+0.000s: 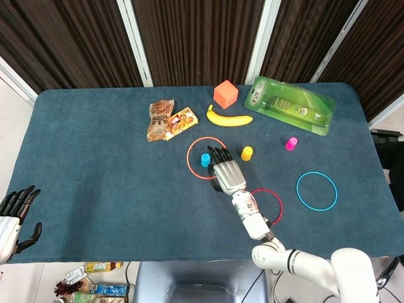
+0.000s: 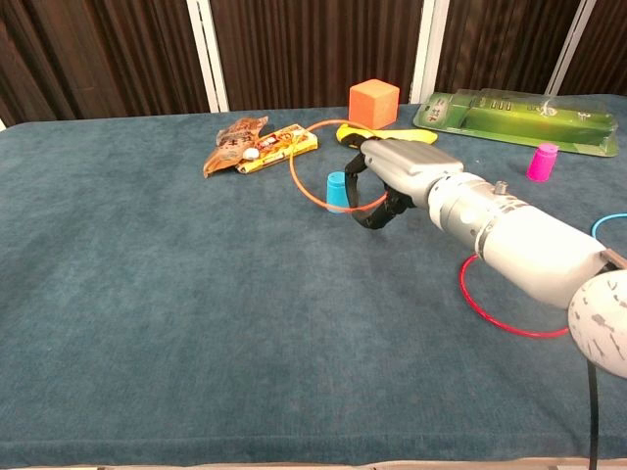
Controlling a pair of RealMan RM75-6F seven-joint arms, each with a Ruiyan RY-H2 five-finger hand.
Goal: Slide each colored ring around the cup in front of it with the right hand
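Note:
My right hand (image 1: 227, 172) (image 2: 404, 176) holds the orange ring (image 1: 188, 159) (image 2: 291, 166) with its fingers hooked over the near right side. The ring sits tilted, and the blue cup (image 1: 205, 160) (image 2: 337, 192) shows inside its outline. Just right of the hand stands the yellow cup (image 1: 247, 153), hidden behind the hand in the chest view. The pink cup (image 1: 291, 144) (image 2: 541, 162) is further right. On the cloth lie the red ring (image 1: 281, 206) (image 2: 461, 289), partly under my forearm, and the blue ring (image 1: 316, 190). My left hand (image 1: 16, 218) hangs off the near left corner, fingers apart, holding nothing.
Behind the cups lie two snack packets (image 1: 167, 120), a banana (image 1: 228, 118), an orange cube (image 1: 225, 95) and a green boxed package (image 1: 290, 104). The blue-clothed table (image 1: 95, 158) stretches bare to the left.

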